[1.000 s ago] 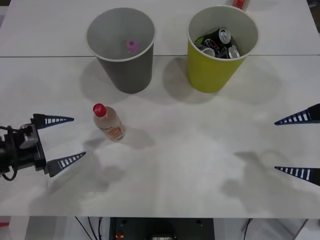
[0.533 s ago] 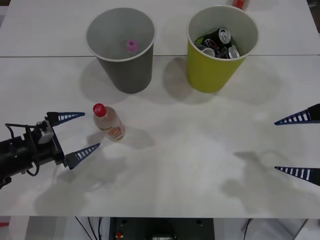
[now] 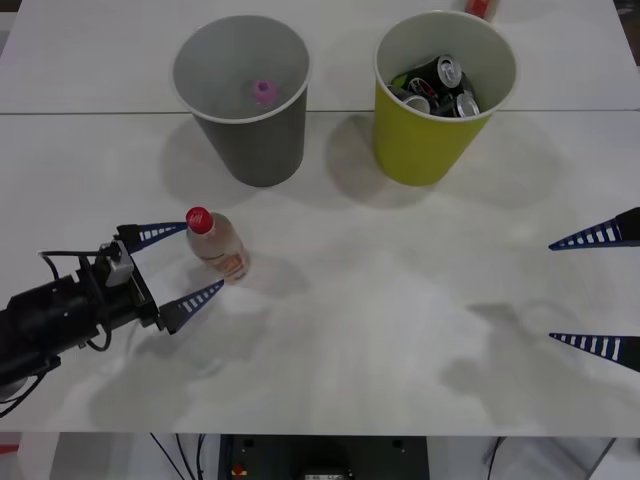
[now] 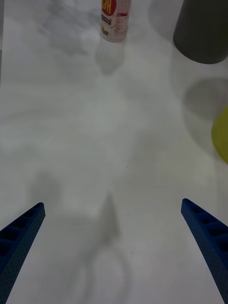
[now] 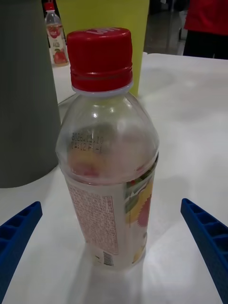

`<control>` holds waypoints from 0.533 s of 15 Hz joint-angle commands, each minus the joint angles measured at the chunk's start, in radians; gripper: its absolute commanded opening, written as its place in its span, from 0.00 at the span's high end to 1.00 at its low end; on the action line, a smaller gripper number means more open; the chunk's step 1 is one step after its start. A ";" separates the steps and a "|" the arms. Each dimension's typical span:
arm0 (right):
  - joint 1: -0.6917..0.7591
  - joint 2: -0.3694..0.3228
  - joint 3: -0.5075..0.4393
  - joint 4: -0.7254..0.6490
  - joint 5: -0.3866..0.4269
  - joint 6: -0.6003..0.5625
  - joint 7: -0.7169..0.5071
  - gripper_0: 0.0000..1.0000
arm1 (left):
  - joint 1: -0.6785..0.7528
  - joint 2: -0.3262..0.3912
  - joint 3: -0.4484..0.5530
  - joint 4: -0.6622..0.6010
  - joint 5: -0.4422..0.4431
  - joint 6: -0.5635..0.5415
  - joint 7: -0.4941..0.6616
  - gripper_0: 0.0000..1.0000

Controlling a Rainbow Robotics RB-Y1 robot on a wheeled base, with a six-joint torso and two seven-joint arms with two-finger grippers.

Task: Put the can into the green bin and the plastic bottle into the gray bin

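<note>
The plastic bottle (image 3: 217,246) stands upright on the white table, clear with a red cap and an orange-yellow label; it looms close in the left wrist view (image 5: 108,152) and its base shows in the right wrist view (image 4: 115,20). My left gripper (image 3: 187,264) is open just left of the bottle, its fingertips (image 3: 163,233) on either side of it, not touching. The gray bin (image 3: 243,98) stands behind the bottle. The green bin (image 3: 440,95) to its right holds several cans (image 3: 440,85). My right gripper (image 3: 592,291) hangs open at the right edge.
A pink-capped item (image 3: 263,92) lies inside the gray bin. Another red-capped bottle (image 5: 54,39) stands far back on the table, beyond the bins. A seam (image 3: 100,112) between two tabletops runs behind the bins. A person in red (image 5: 206,23) stands in the room behind.
My left gripper has moved right and forward toward the bottle, its fingertips now flanking it. The right arm, bottle and bins have not moved.
</note>
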 commanded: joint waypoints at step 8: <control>0.000 0.000 0.000 0.000 0.000 0.000 0.000 0.00 | -0.086 -0.109 0.000 0.099 -0.027 0.007 -0.014 0.00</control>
